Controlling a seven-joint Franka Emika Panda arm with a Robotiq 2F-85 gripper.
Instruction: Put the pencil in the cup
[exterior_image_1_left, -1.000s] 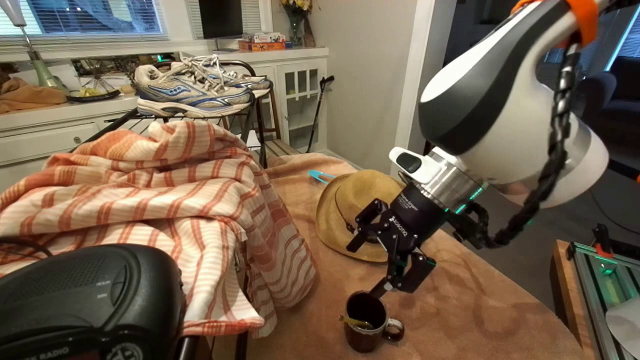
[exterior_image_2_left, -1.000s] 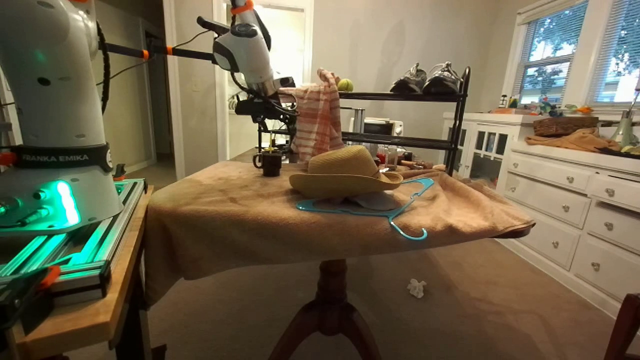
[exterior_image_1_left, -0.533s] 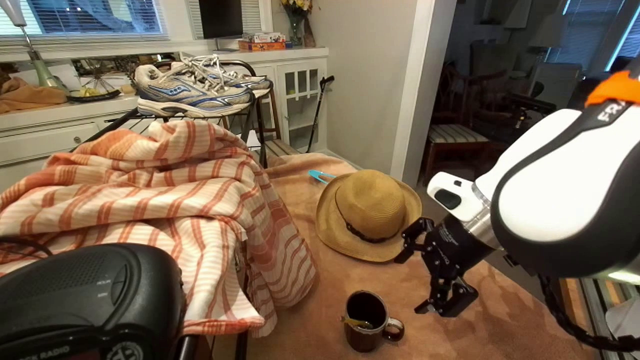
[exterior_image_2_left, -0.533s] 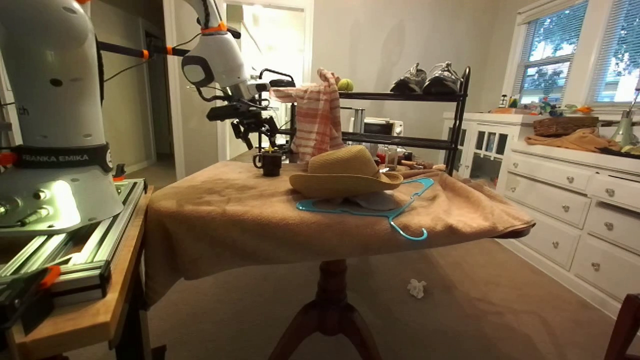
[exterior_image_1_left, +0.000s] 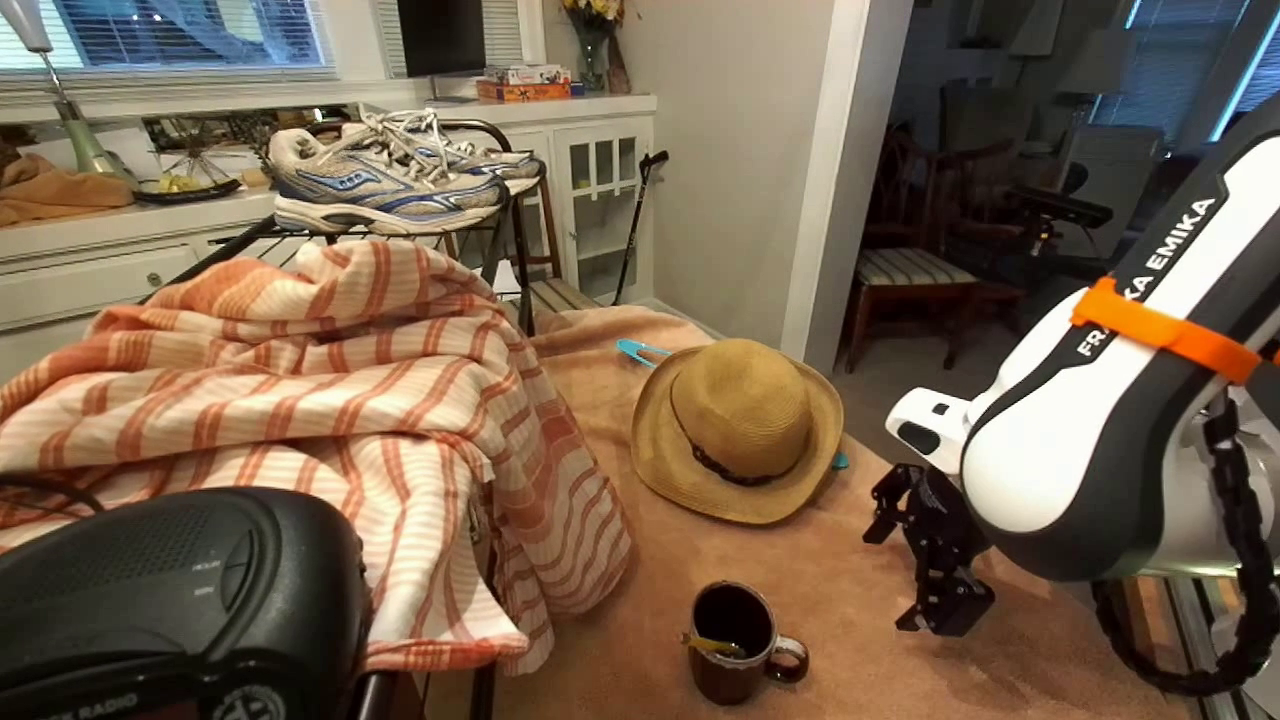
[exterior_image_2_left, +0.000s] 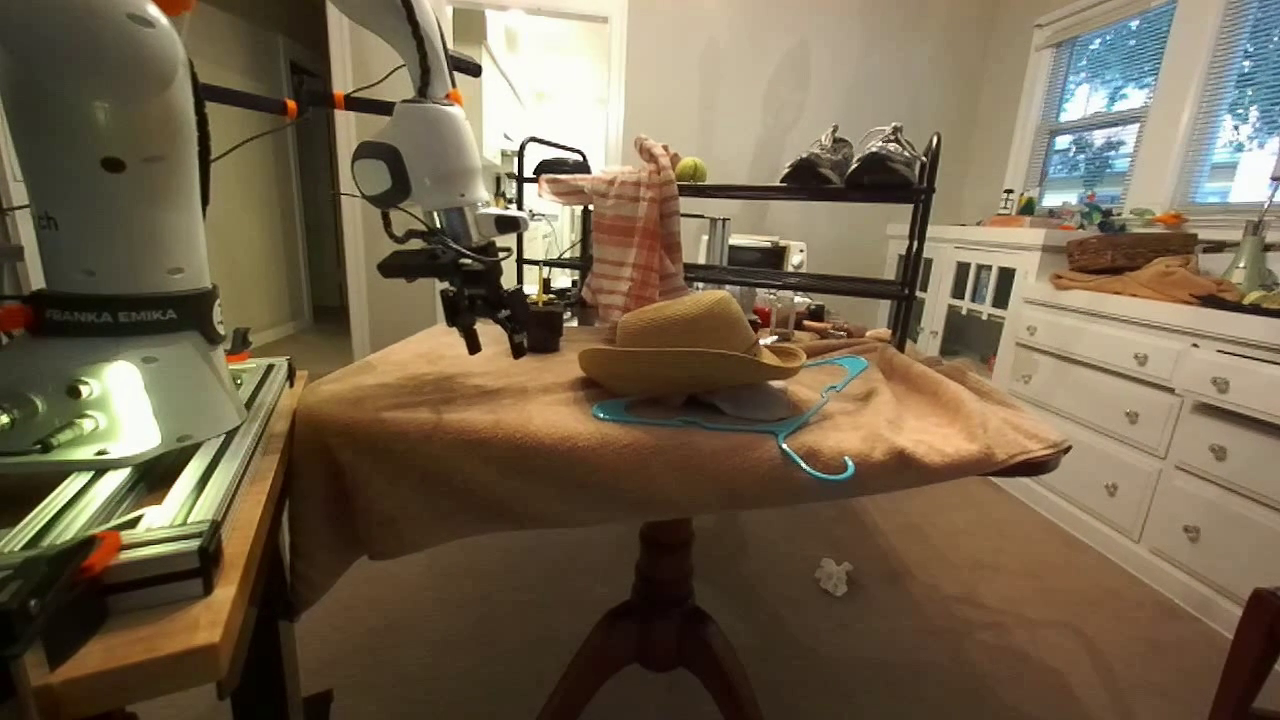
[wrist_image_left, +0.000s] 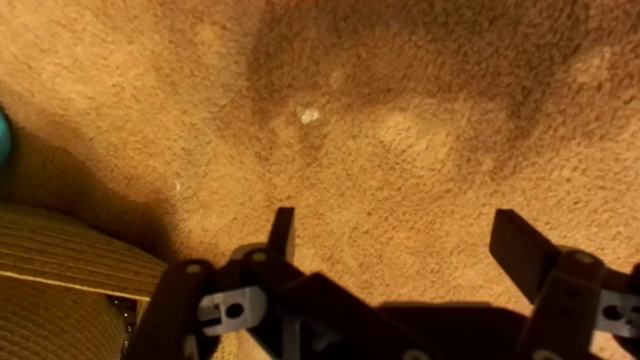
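Note:
The cup (exterior_image_1_left: 727, 685) is a dark, glossy mug that stands upright on the cloth-covered table. The yellow pencil (exterior_image_1_left: 708, 645) stands in it, leaning on the rim with its end poking out. In an exterior view the pencil (exterior_image_2_left: 541, 284) rises above the cup (exterior_image_2_left: 545, 332), whose handle side is hidden behind the gripper. My gripper (exterior_image_1_left: 890, 583) is open and empty, apart from the cup on its handle side; it also shows in an exterior view (exterior_image_2_left: 496, 350). In the wrist view the open fingers (wrist_image_left: 392, 220) have only tan cloth between them; cup and pencil are out of that view.
A straw hat (exterior_image_1_left: 740, 430) lies near the gripper; its brim (wrist_image_left: 65, 250) shows in the wrist view. A teal hanger (exterior_image_2_left: 690, 424) lies under and beside the hat. A rack with a striped towel (exterior_image_1_left: 350, 400) and a black radio (exterior_image_1_left: 180, 600) stands close to the cup.
The open gripper has moved away from above the cup, past its handle side and toward the robot's base. The cup, the pencil in it and the hat have not moved.

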